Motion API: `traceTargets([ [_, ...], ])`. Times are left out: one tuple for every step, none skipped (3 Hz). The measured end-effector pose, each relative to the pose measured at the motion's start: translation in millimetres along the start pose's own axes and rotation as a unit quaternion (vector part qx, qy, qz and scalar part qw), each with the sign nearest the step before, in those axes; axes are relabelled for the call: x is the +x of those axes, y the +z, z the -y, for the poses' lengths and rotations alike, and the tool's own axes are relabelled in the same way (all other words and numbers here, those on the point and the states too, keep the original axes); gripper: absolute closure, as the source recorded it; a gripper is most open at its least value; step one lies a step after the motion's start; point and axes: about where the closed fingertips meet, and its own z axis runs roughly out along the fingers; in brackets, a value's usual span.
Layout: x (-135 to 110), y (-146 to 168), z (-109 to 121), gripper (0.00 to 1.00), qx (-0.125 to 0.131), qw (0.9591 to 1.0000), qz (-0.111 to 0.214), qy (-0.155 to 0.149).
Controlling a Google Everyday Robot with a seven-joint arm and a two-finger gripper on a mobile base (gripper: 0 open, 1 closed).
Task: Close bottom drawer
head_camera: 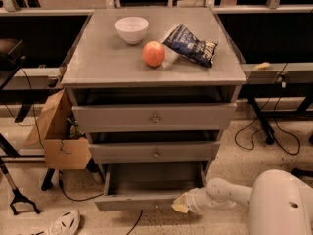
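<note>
The grey cabinet has three drawers. The bottom drawer (146, 186) is pulled well out; its shallow box looks empty and its front panel (132, 202) is low near the floor. The middle drawer (155, 152) and top drawer (155, 117) stand slightly out, each with a small brass knob. My gripper (179, 205) is at the end of the white arm (220, 195), reaching from the right, against the right end of the bottom drawer's front panel.
On the cabinet top are a white bowl (131, 29), an apple (153, 53) and a dark chip bag (190, 45). A cardboard box (57, 136) stands left of the cabinet. A shoe (62, 224) and cables lie on the floor. Desk legs stand at right.
</note>
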Motion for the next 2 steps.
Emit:
traceTargets([
  [-37.9,19.7,27.4,0.61,0.004,0.9999,0.008,-0.005],
  [-37.1,20.2,25.2,0.39,0.004,0.9999,0.009,-0.005],
])
